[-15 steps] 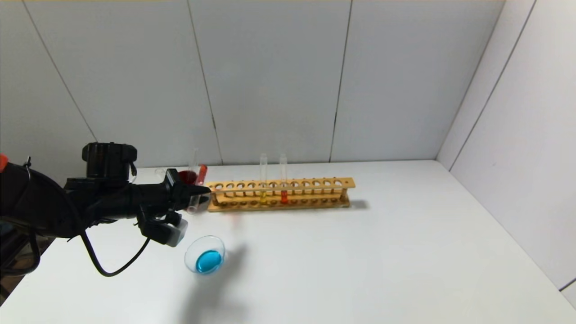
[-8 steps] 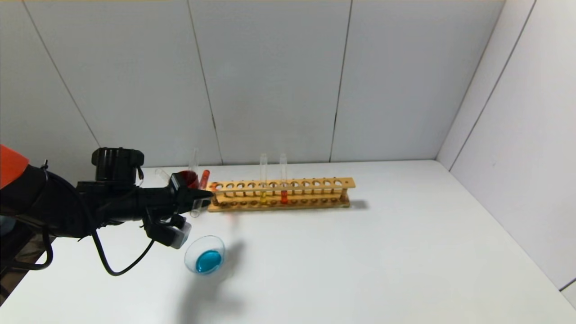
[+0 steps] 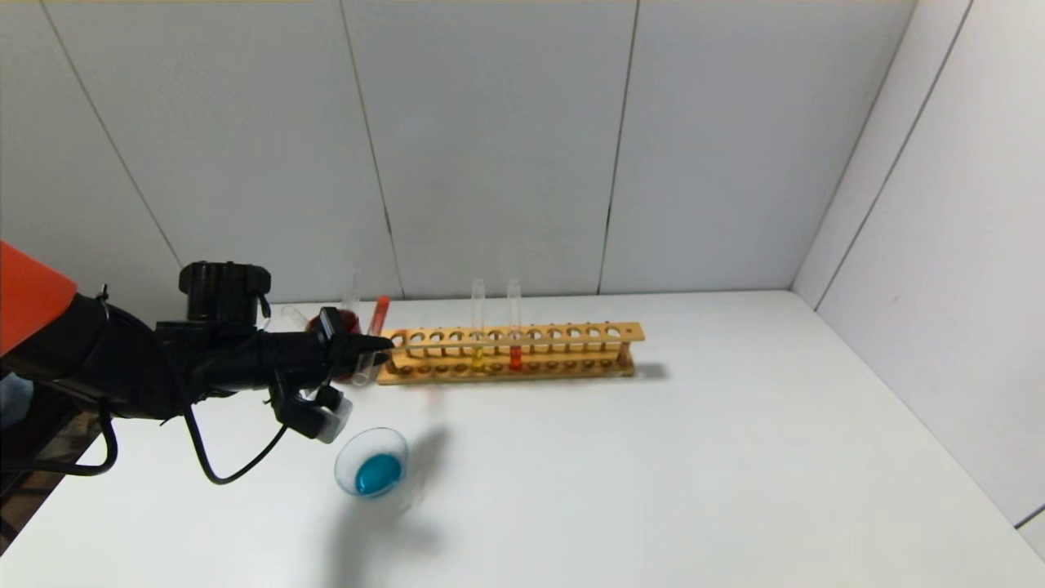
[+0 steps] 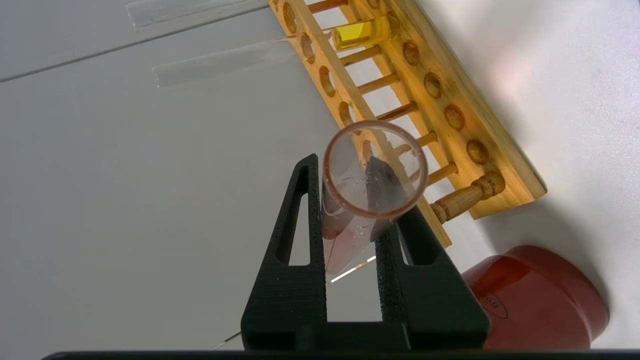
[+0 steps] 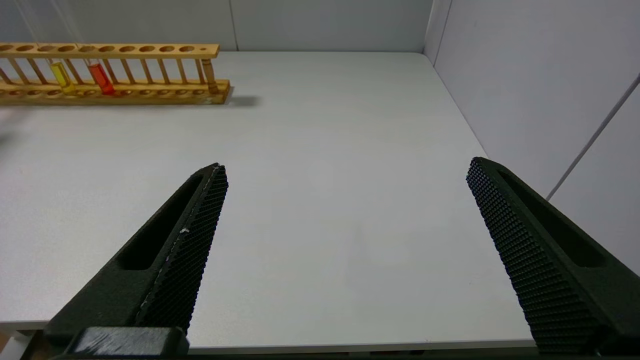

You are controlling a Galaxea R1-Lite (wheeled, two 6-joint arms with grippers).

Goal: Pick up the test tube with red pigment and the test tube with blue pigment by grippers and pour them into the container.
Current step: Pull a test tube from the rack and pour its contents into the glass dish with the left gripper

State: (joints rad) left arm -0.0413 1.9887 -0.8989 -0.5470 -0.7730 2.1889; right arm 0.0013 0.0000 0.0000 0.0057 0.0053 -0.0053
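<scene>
Left fingers (image 4: 350,220) pinch the test tube with red pigment (image 4: 367,185); right fingers (image 5: 345,240) gape wide, empty.

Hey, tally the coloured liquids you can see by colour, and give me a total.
Orange-red: 2, held tube in the left gripper, red tube in the rack
Yellow: 1, yellow tube in the rack
Blue: 1, in the container
Total: 4

left tool (image 3: 371,353): clamped, arm reaching forward | right tool (image 5: 345,250): fingers wide apart, parked
</scene>
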